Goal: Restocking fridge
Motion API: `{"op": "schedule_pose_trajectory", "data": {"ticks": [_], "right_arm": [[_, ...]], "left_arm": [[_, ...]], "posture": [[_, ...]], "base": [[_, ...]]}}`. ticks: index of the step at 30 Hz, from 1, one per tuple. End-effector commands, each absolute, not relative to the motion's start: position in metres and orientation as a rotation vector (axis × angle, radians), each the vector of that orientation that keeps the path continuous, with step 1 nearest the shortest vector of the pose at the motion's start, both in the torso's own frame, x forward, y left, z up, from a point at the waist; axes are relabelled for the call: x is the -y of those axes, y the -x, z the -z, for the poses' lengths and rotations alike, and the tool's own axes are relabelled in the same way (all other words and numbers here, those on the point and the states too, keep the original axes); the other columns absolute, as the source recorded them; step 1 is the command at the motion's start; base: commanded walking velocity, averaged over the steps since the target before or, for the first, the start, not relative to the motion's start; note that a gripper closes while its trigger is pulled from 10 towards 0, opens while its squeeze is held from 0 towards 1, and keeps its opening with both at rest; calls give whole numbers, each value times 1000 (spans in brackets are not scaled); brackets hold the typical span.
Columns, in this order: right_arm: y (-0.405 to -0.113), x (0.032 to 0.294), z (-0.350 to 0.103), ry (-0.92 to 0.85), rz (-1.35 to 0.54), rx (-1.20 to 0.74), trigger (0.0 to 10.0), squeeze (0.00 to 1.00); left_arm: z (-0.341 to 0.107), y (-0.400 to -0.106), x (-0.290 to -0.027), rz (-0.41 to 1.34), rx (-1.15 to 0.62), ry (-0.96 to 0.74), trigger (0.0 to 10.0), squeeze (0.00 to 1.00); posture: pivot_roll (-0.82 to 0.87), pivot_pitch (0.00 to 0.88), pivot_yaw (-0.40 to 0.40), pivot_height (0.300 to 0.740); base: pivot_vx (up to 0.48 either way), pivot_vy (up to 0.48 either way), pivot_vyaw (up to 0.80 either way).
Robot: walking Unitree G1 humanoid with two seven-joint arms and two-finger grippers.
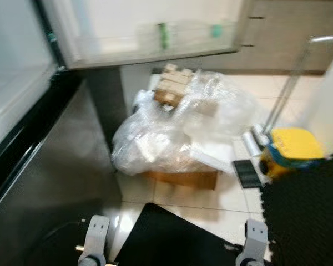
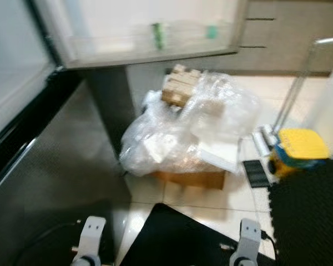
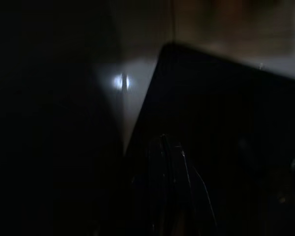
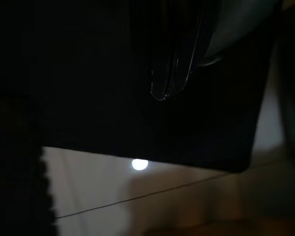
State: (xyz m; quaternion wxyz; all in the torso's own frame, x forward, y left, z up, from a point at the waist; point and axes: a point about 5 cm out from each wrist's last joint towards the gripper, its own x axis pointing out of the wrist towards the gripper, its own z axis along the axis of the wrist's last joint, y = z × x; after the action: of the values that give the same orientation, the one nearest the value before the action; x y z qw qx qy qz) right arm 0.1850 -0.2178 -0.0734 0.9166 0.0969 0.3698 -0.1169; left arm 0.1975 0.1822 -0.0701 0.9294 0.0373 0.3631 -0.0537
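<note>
- Left eye view, blurred: the open fridge door (image 1: 150, 33) spans the top of the frame from 11 to 1 o'clock, and its door shelf carries one clear plastic bottle on its side, with a green label and cap.
- The fridge body (image 1: 50, 177), dark and brushed grey, occupies the frame from 7 to 10 o'clock; a pale interior edge (image 1: 11, 105) shows at 9 o'clock.
- At the centre, a heap of clear plastic wrap (image 1: 172, 133) lies over a brown cardboard box (image 1: 186, 178) on the tiled floor (image 1: 222, 205); tan cartons (image 1: 172, 86) stand at the heap's 12 o'clock edge, partly under the wrap.
- At 3 to 4 o'clock, a yellow-topped object (image 1: 293, 147) rests beside a black textured mat (image 1: 308, 216); a slim metal pole (image 1: 291, 83) rises beside it toward 1 o'clock.
- At 6 o'clock, a flat black panel (image 1: 172, 238) lies before the robot, flanked by the left arm (image 1: 94, 241) at 7 o'clock and the right arm (image 1: 252, 241) at 5 o'clock.
- Left wrist view, very dark: the left claw (image 3: 169, 191) hangs over the black panel; whether it is wide or narrow cannot be told.
- Right wrist view, very dark: the right claw (image 4: 169, 73) hangs over the same panel, with pale floor and a light reflection (image 4: 139, 164) beyond; its opening cannot be told.
</note>
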Motion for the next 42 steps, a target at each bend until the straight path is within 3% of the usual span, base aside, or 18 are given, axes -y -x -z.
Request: {"op": "schedule_pose_trajectory", "data": {"ticks": [1,6,15,42], "right_arm": [[-180,214,77,-218,249,-776,10000,0],[-178,217,77,-215,262,-784,10000,0],[-175,218,79,-210,264,-792,10000,0],[-189,215,71,-167,174,-737,10000,0]], "left_arm": [[79,-181,-186,105,-805,-77,10000,0],[79,-181,-185,117,-809,-80,10000,0],[79,-181,-186,117,-811,-81,10000,0],[80,-174,-180,79,-762,-19,10000,0]], "posture": [[-161,67,79,740],[-169,70,87,740],[-176,71,75,740],[-174,71,36,740]], "base": [[0,0,0],[0,0,0],[0,0,-742],[0,0,-66]]}}
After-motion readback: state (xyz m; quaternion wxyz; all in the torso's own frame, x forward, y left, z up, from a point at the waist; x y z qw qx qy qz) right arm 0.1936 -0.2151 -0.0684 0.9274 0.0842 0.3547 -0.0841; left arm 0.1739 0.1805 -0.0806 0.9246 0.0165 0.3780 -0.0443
